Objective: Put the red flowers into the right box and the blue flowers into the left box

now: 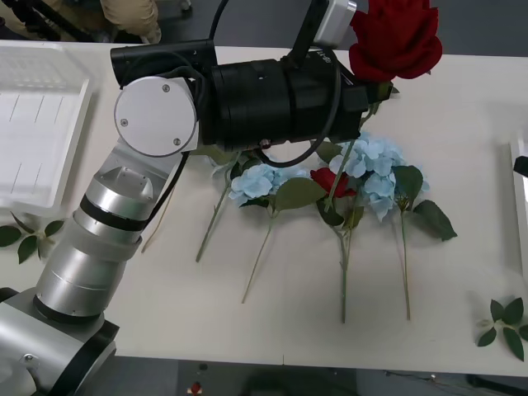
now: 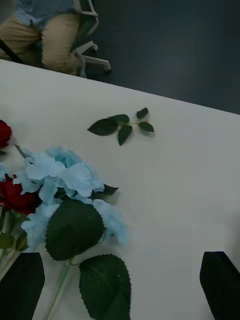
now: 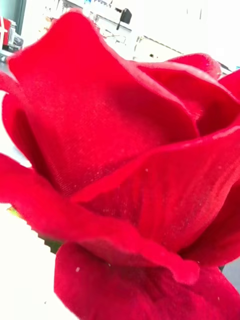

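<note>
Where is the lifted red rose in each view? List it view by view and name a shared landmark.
Front view: the lifted rose is at the top, right of centre, just past the end of the left arm.
Left wrist view: the lifted rose is seen very close, its petals spread across the picture.
Right wrist view: a red sliver at the left edge may be it; cannot tell.
Landmark: the blue flowers, shared by the front and right wrist views.

One red rose (image 1: 394, 37) raised above table w/ stem hanging down. Blue flowers (image 1: 375, 169) lie mid-table, stems toward robot, another red rose (image 1: 330, 181) among them. Left box (image 1: 37, 124) well left of blue flowers; right box (image 1: 520, 198) rim well right.
</note>
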